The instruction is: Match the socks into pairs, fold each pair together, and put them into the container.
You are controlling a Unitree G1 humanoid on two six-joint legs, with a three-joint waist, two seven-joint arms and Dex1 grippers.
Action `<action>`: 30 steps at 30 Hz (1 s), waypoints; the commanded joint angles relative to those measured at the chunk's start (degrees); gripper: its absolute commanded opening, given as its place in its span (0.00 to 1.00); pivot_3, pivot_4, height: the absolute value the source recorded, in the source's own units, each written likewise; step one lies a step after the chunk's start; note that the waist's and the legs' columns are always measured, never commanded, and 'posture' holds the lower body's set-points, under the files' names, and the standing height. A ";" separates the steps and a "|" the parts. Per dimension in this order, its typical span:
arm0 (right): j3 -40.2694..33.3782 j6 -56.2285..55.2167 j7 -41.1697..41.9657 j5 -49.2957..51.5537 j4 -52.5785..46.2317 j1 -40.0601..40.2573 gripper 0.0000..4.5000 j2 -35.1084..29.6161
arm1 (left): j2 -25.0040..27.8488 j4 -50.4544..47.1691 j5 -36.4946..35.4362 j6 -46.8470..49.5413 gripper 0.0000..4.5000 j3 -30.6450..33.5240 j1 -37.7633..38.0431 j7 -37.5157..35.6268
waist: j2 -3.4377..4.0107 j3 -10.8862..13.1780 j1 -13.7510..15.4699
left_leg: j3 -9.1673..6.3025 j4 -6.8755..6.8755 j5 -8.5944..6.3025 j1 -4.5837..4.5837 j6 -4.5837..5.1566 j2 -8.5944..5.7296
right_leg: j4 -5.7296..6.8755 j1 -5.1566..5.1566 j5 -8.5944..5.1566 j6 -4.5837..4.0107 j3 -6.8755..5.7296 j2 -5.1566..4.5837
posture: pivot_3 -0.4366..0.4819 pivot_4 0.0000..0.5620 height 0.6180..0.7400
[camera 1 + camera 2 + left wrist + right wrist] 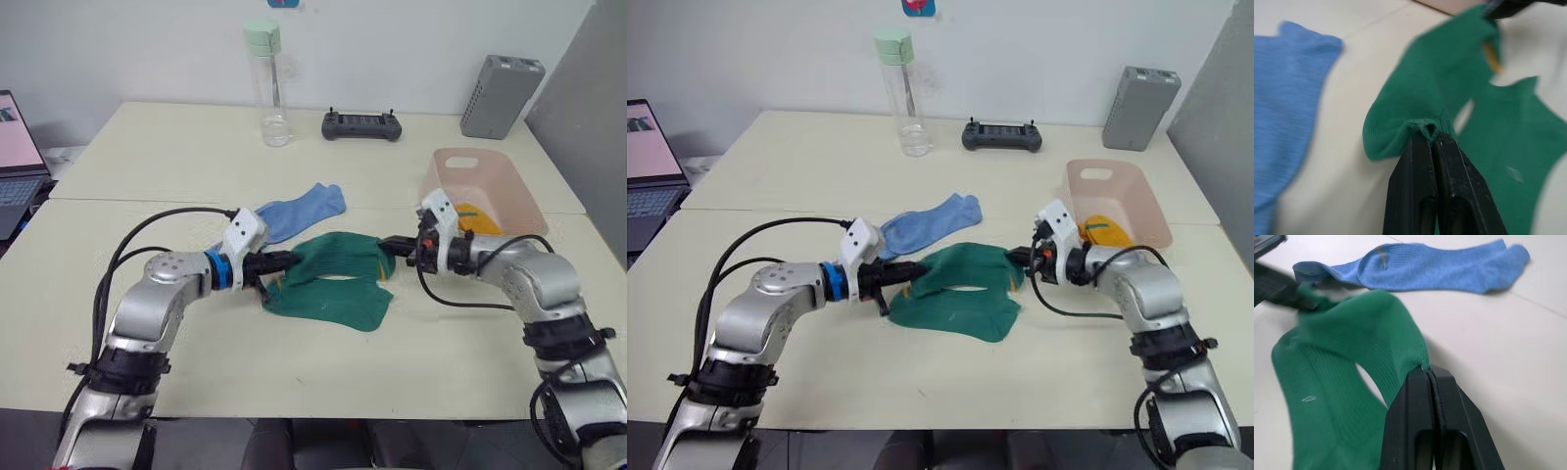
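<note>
Two dark green socks lie at the table's middle. The upper green sock [338,253] is stretched between both grippers: my left gripper [286,260] is shut on its left end, my right gripper [388,245] is shut on its right end. The other green sock [333,300] lies flat under it. Light blue socks [294,212] lie just behind, overlapping. The pale pink container [482,191] stands at the right behind my right gripper, with a yellow sock [477,214] inside. The wrist views show black fingers [1435,186] pinching green fabric [1376,333].
At the back stand a clear bottle [268,86] with a green cap, a black controller [361,124] and a grey ribbed box [501,95]. A laptop [18,157] sits off the table's left edge. The table's front strip [323,372] is bare.
</note>
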 commanded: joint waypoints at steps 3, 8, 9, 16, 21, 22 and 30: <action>5.18 -10.14 5.36 -6.13 10.23 -7.15 0.01 4.29 | -5.19 -12.12 -10.46 10.71 0.00 -0.30 2.30 4.48 | 0.00 0.00 0.11 | -0.03 0.01 0.00 0.00 0.00 0.00 | 0.00 0.01 0.00 -0.01 -0.04 0.00 | 0.48 0.27 1.00; 7.32 -15.18 6.32 -9.86 18.12 -11.68 0.01 10.46 | -9.74 -13.88 -14.43 13.68 0.00 -1.12 3.43 8.67 | 0.00 0.00 0.18 | -0.02 0.02 0.00 0.02 0.00 -0.01 | 0.01 0.02 0.08 -0.13 -0.01 0.01 | 0.48 0.27 1.00; 7.71 -16.03 6.65 -10.53 19.08 -12.17 0.01 11.32 | -10.49 -13.86 -15.43 14.34 0.00 -0.86 3.50 9.25 | 0.00 0.01 0.19 | -0.02 0.03 0.00 0.02 0.00 -0.01 | 0.02 0.03 0.08 -0.13 -0.01 0.00 | 0.48 0.27 1.00; 8.14 -17.46 9.42 -12.09 18.48 -10.68 0.05 13.13 | -7.56 -15.05 -15.93 11.03 0.00 -1.86 7.38 7.69 | 0.02 0.01 0.20 | -0.04 0.01 0.00 0.02 -0.01 -0.01 | 0.02 0.02 0.09 -0.15 -0.03 0.00 | 0.48 0.27 1.00; 6.30 -13.25 9.27 -9.22 11.25 -6.94 0.36 13.42 | -1.88 -18.71 -18.31 11.68 0.27 0.55 13.10 5.89 | 0.03 0.02 0.18 | -0.04 -0.02 0.00 0.03 -0.01 0.00 | 0.02 -0.01 0.07 -0.19 -0.04 0.00 | 0.48 0.27 1.00; 5.59 -11.73 8.89 -8.33 8.84 -5.97 0.44 13.37 | 0.24 -19.46 -18.59 11.68 0.34 1.92 14.73 5.15 | 0.03 0.02 0.17 | -0.03 -0.04 0.00 0.03 -0.01 0.00 | 0.02 -0.03 0.07 -0.19 -0.03 0.00 | 0.48 0.27 1.00; 3.00 -5.36 4.69 -6.20 -3.10 -1.16 1.00 12.74 | 14.56 -19.96 -23.57 8.87 0.54 12.18 18.93 -5.52 | 0.14 0.09 0.08 | 0.05 -0.16 -0.01 0.03 -0.01 0.07 | 0.04 -0.23 -0.11 -0.32 -0.02 0.00 | 0.48 0.27 1.00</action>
